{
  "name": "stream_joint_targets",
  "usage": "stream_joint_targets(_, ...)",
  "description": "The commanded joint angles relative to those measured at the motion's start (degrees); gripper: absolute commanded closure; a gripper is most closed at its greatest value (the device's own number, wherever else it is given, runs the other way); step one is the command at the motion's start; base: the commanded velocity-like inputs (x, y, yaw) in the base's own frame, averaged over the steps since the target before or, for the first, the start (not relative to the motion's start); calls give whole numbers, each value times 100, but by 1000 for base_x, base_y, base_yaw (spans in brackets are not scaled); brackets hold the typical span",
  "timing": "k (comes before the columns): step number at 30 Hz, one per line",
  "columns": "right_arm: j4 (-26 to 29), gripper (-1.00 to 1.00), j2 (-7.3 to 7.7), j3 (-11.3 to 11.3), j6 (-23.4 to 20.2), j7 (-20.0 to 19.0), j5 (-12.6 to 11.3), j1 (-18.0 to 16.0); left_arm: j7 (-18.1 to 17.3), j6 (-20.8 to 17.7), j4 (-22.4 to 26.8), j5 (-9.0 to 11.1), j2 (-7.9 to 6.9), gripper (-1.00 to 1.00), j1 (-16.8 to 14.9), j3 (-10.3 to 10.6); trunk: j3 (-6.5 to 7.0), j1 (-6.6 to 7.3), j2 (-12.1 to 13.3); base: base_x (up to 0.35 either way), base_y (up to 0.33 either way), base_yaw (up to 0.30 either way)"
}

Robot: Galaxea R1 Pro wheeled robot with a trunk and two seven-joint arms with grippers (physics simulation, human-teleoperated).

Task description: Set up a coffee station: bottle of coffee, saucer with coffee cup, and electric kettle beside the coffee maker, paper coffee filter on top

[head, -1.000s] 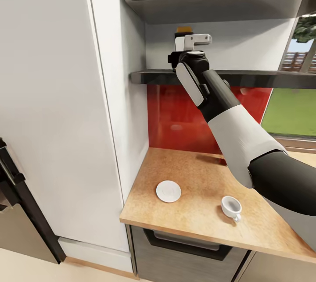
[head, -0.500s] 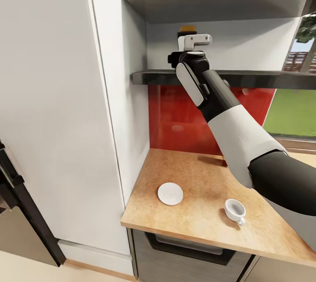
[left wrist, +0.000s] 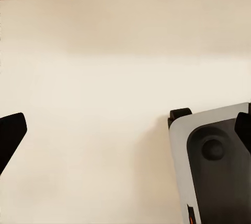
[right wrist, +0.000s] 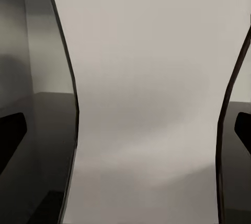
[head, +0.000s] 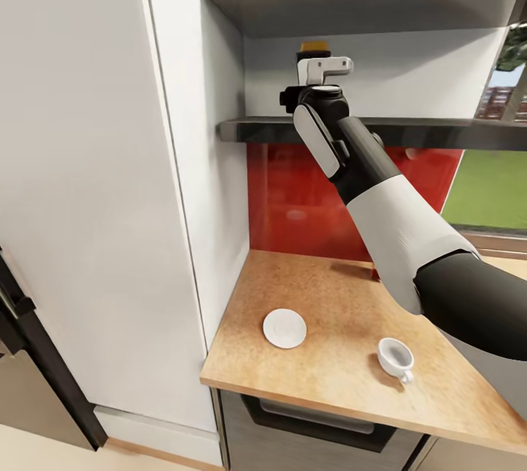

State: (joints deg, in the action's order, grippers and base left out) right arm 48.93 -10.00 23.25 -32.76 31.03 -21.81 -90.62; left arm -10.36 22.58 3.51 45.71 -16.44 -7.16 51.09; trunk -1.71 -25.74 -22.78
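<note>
Right end effector raised to the shelf at the bottle of coffee; grip state indeterminable. Saucer and coffee cup lie apart on the tabletop.

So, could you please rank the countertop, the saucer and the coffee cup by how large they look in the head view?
1. countertop, by far the largest.
2. saucer.
3. coffee cup, slightly smaller than the saucer; both sit at similar distance from the camera.

Tan countertop: white saucer near front edge, white coffee cup apart beside it. Dark shelf above: bottle of coffee upright.
</note>
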Motion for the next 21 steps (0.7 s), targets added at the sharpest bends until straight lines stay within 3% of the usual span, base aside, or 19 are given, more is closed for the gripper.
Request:
stream_joint_targets(1, 2, -100, 0, 13, -11, 53, -52, -7, -30, 10, 0, 61, -1, -100, -4, 33, -14, -4, -14, 26, 0, 0)
stream_joint_targets(21, 3, -100, 0, 13, -11, 53, -31, 0, -37, 3, 0, 53, 4, -100, -4, 51, -14, -4, -14, 16, 0, 0)
